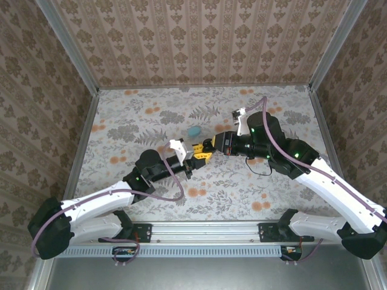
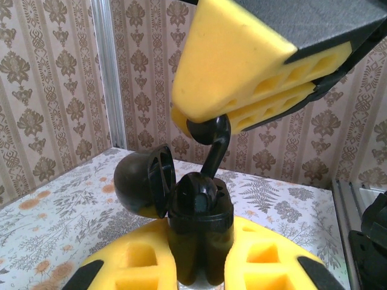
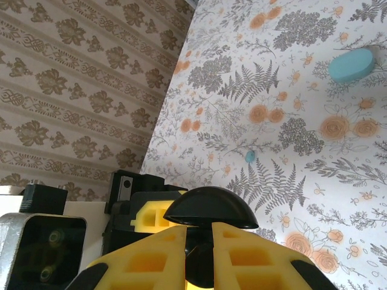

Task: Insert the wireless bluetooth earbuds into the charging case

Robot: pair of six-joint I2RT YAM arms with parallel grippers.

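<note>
Earbud of black plastic with a short stem (image 2: pixel 213 151) is pinched tight in my right gripper (image 2: pixel 195 121). Its stem reaches down to the top of the round black plastic charging case (image 2: pixel 199 208). My left gripper (image 2: pixel 199 266) is squeezed shut around that case, whose lid is flipped open. Beyond the case, a tiny turquoise earbud (image 3: pixel 250 156) and a flat turquoise disc (image 3: pixel 351 64) lie on the flowery table (image 3: pixel 302 181).

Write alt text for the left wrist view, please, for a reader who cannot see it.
A black earbud, pinched in the right gripper, points its stem down at the open black charging case, held upright by the left gripper. The case's lid is flipped open to the left.
</note>
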